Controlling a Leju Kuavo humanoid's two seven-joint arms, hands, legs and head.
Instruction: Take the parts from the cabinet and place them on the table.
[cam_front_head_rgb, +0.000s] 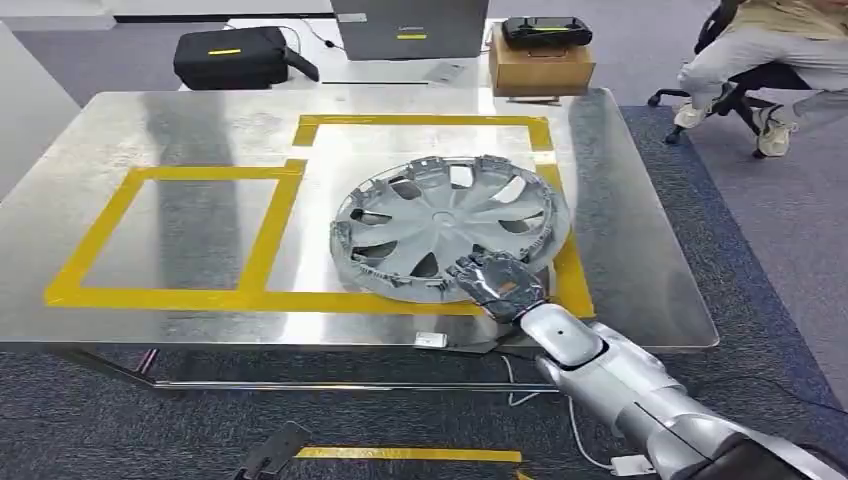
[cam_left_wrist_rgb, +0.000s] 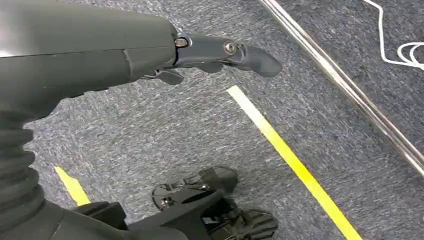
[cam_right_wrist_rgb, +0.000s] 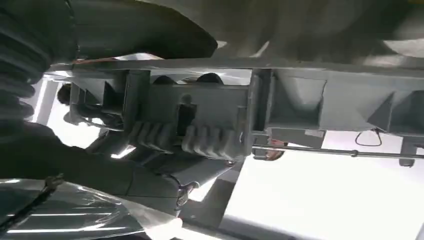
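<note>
My left hand (cam_left_wrist_rgb: 220, 55) hangs low over grey carpet (cam_left_wrist_rgb: 150, 135), fingers out straight, nothing in them. Yellow floor tape strip (cam_left_wrist_rgb: 295, 165) beneath it, table's metal rail (cam_left_wrist_rgb: 350, 90) just beyond. My right hand (cam_front_head_rgb: 500, 282) grips near rim of silver plastic wheel cover (cam_front_head_rgb: 450, 225); fingers (cam_right_wrist_rgb: 200, 140) curled round ribbed edge. Cover lies on shiny metal table (cam_front_head_rgb: 160, 130), across near right corner of far yellow taped rectangle (cam_front_head_rgb: 420, 120). Second taped rectangle (cam_front_head_rgb: 170, 235) to left. Beyond table: black bag (cam_front_head_rgb: 230, 55), cardboard box (cam_front_head_rgb: 540, 65), seated person (cam_front_head_rgb: 760, 60) far right.
</note>
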